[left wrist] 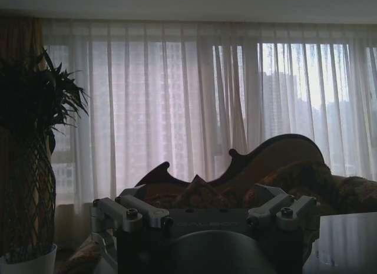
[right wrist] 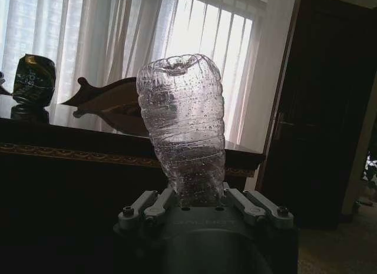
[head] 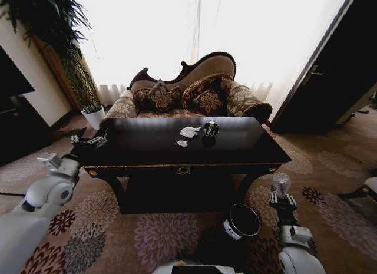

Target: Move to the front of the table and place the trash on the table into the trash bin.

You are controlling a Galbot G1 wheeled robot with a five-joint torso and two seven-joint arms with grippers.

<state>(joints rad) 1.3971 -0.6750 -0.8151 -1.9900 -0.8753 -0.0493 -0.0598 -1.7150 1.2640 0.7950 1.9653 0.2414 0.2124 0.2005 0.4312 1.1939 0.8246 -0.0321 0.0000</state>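
The dark glossy table (head: 247,147) stands right ahead. On its top lie two white paper wads (head: 189,132) (head: 182,143) and a dark crushed can (head: 211,128), which also shows as the can (right wrist: 34,79) on the table (right wrist: 88,150). The black trash bin (head: 241,222) sits on the carpet in front of the table. Just right of the bin, my right gripper (head: 283,198) (right wrist: 197,197) is shut on a crushed clear plastic bottle (head: 281,182) (right wrist: 182,132), held upright. My left gripper (head: 88,141) (left wrist: 206,218) hovers open at the table's left corner.
A patterned sofa (head: 188,91) with cushions stands behind the table, before bright curtains. A tall plant in a white pot (head: 93,116) is at the back left. A dark door (head: 336,79) is on the right. Flowered carpet surrounds the table.
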